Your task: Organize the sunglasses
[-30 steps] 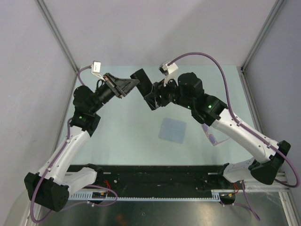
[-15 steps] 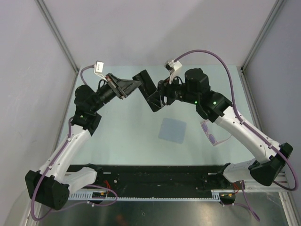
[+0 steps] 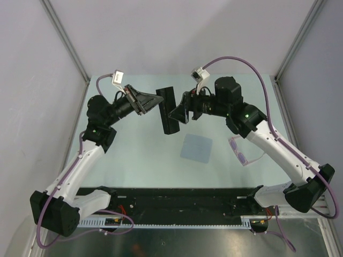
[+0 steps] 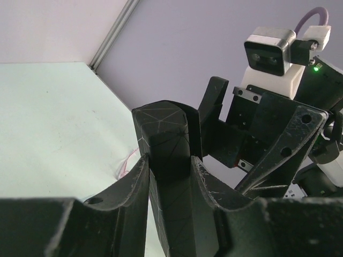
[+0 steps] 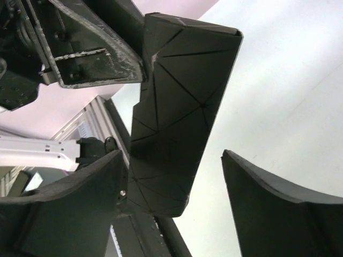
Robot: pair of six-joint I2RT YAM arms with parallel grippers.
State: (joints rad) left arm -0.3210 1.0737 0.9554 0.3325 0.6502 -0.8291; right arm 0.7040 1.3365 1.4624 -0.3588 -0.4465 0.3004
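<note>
Just let go on the right: right fingers (image 5: 268,193) spread wide either side of the black faceted oblong case (image 3: 170,120), no longer clamping it. Swung from a slant to run straight down the overhead view, now pinched at one end by the left fingers (image 4: 134,187) alone, above the pale green worktop (image 3: 134,150). Probably a handover finished, with opening the case next. Still lying on the worktop under the right forearm, near the pale blue square cloth (image 3: 196,148): the thin pale-framed sunglasses with purple lenses (image 3: 242,155), untouched and not yet cased.
</note>
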